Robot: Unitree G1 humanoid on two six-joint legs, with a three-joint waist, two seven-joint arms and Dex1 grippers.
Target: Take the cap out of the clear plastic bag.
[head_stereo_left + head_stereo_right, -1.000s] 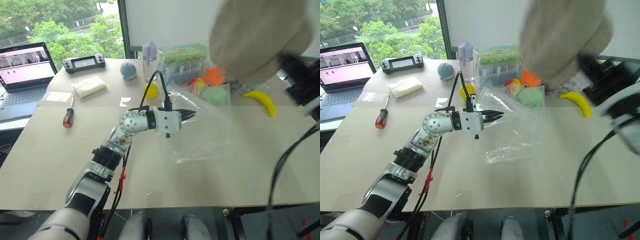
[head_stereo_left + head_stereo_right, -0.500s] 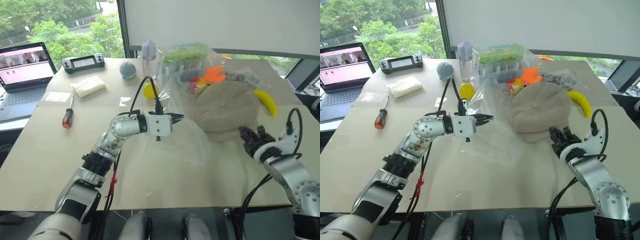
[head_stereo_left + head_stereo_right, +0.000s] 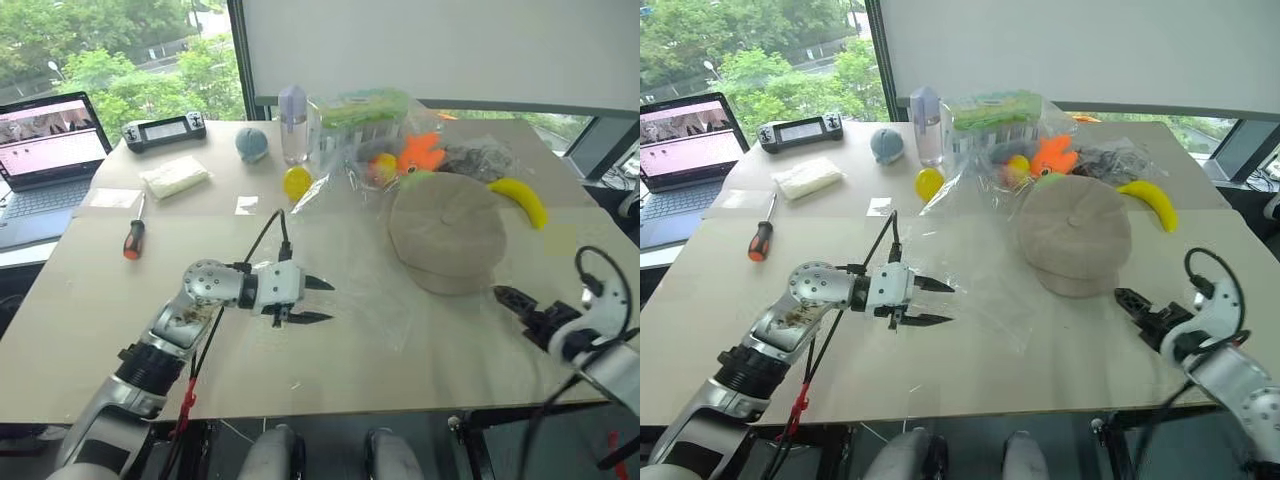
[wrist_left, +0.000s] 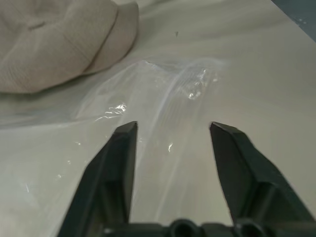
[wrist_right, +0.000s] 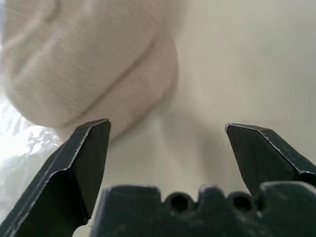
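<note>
Cap out, lying on the table.
The cap [image 3: 445, 230] sat beyond my right gripper [image 3: 513, 304], fingers spread; my left gripper [image 3: 318, 300] gaped over the clear plastic bag [image 3: 360, 300].

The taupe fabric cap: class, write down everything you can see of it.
The round taupe-beige fabric newsboy cap is soft, with panel seams meeting at a top button. It lies crown up on the beige table, out of the clear wrinkly plastic bag, its near-left edge resting on the film. Neither pincer touches it.
</note>
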